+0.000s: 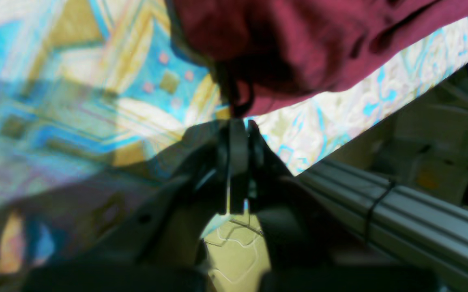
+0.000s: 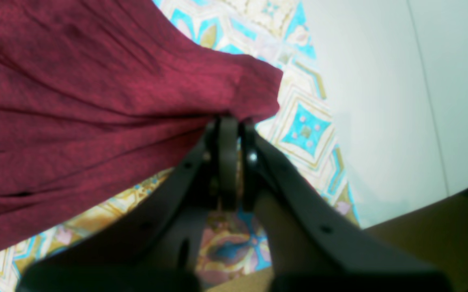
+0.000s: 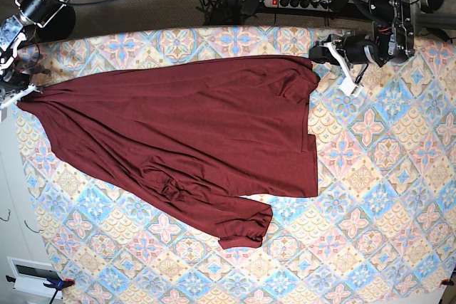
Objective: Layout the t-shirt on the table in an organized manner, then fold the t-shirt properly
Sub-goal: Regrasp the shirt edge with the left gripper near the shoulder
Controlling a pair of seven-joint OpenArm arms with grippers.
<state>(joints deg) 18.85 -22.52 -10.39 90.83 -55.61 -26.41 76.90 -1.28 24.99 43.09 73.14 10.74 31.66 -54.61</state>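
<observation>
T-shirt [image 3: 178, 140]: dark maroon soft knit, plain, spread across the far-left part of the table [image 3: 385, 197], stretched into long shallow folds between the two arms. One sleeve lies bunched and rumpled toward the near edge; the hem side runs straight, with a squared corner.

Table cloth: diamond floral tiles in blue, pink and cream, flat, matte.

Left gripper [image 1: 238, 119]: black jaws drawn together, empty, just short of a dark gathered edge of the maroon fabric; cloth hangs in a soft lump above the tips. Ribbed grey metal rail [image 1: 412, 219] beside it.

Right gripper [image 2: 230, 119]: black jaws closed tight on a corner of the shirt; fabric fans out from the pinch in fine ribbed wrinkles over the patterned cloth.
</observation>
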